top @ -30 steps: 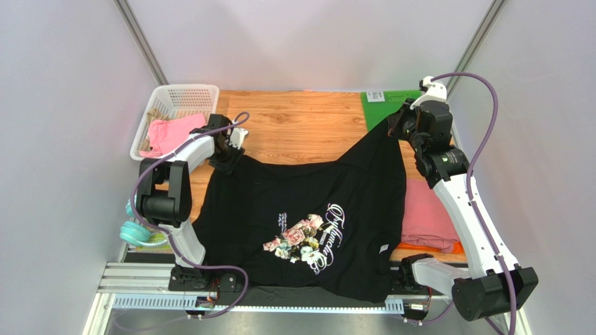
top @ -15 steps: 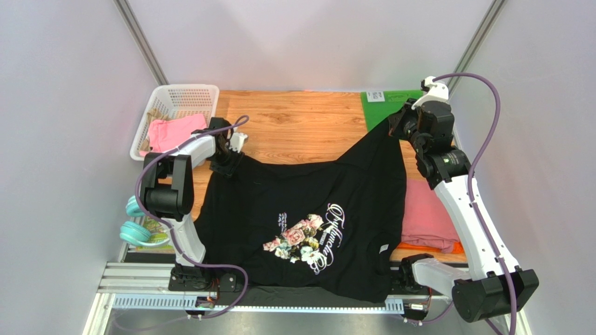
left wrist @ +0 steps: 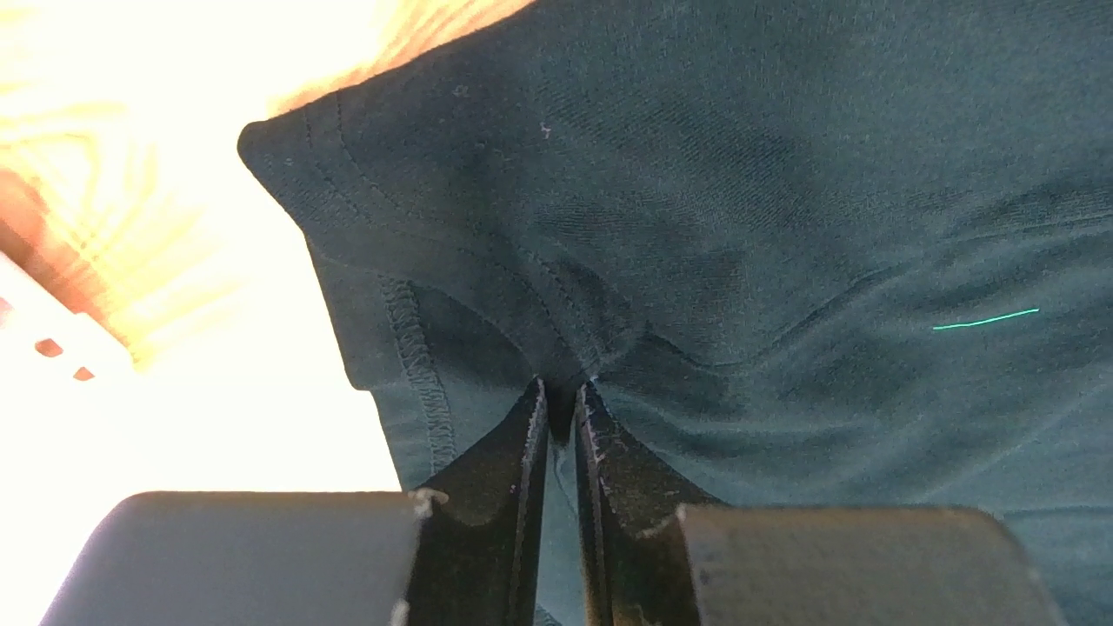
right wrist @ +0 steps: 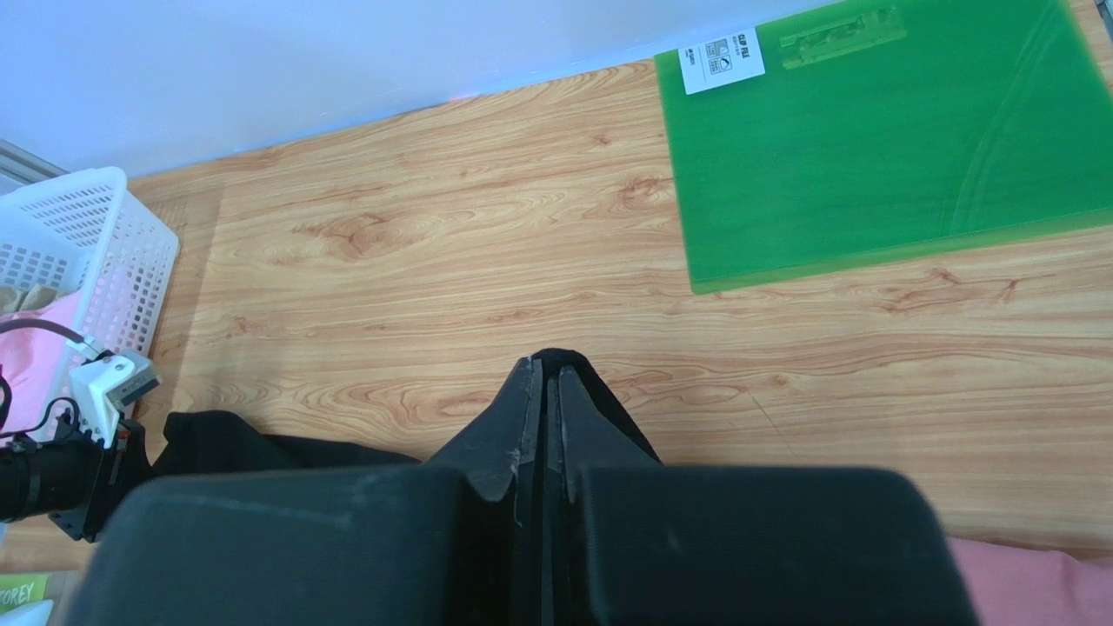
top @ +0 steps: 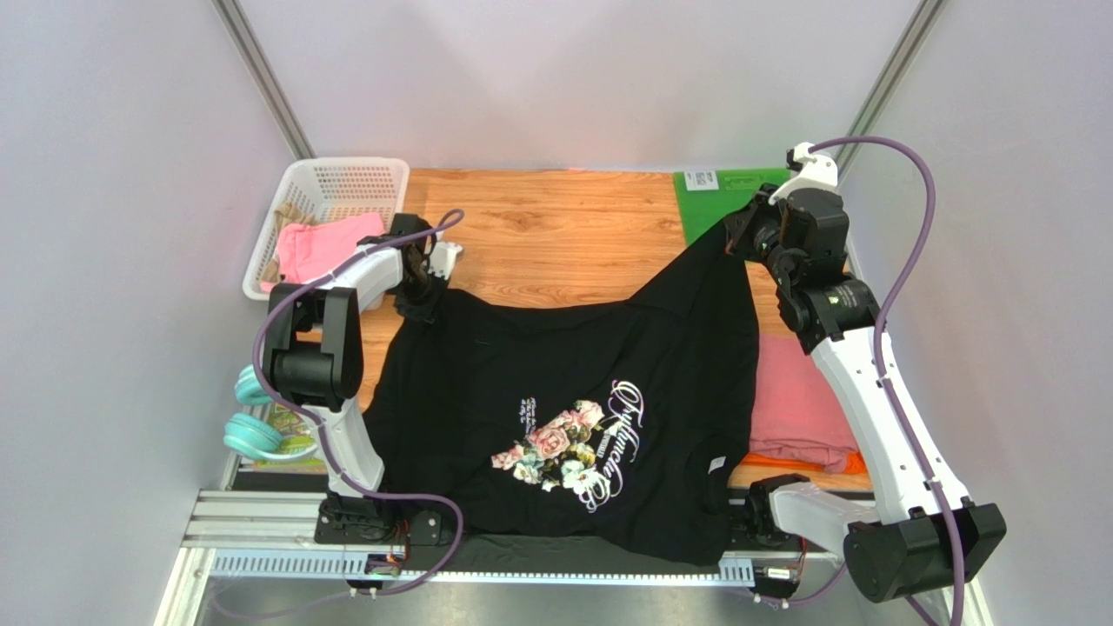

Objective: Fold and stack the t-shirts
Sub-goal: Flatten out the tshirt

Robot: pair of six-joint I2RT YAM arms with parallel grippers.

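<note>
Left tool pinches a hemmed corner of the large black cloth t-shirt with a floral chest print. Right tool is clamped on its far right corner, raised above the wooden table. The shirt's body lies spread across the table's near half.

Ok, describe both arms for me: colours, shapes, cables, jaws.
Left arm and right arm match: white tubular links between chunky black joint housings, each trailed by a looping mauve cable. The jaws are black, flat-sided wedges tapering to narrow tips, on a dark blocky body.
</note>
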